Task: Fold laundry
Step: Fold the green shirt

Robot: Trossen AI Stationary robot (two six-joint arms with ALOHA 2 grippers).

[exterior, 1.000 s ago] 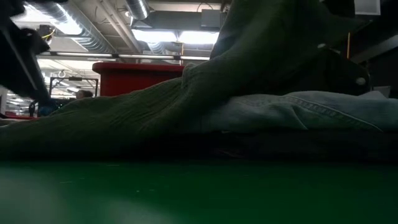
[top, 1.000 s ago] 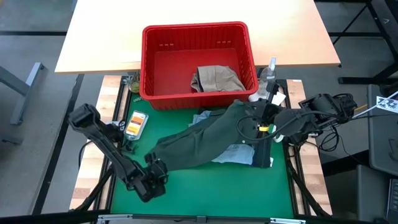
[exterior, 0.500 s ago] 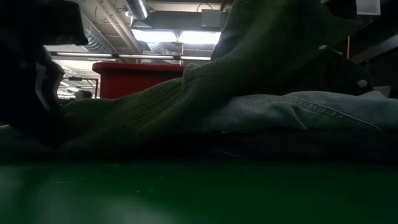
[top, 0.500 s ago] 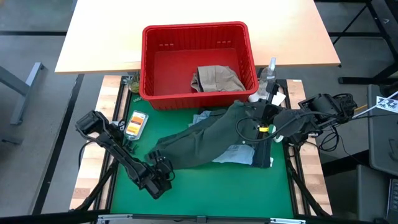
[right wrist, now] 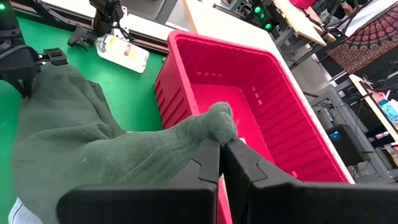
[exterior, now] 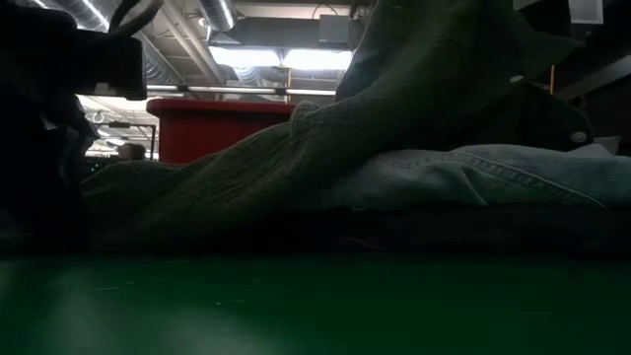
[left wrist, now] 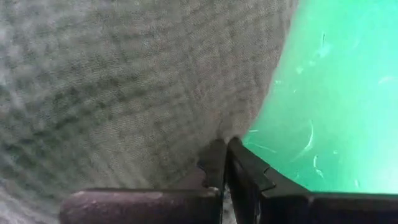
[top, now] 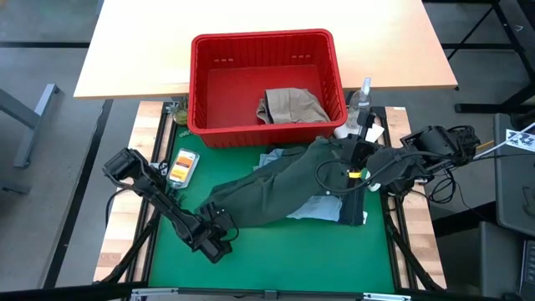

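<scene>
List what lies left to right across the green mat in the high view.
Left hand shut on the olive garment's end → olive green garment → light blue denim → right hand gripping the garment's other end.

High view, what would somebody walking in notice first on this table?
Probably the long dark olive green garment stretched across the green mat, pinched at both ends: the left gripper is shut on its near-left end and the right gripper on its far-right end. Behind it, the bright red plastic basket holds a crumpled beige khaki piece.
</scene>
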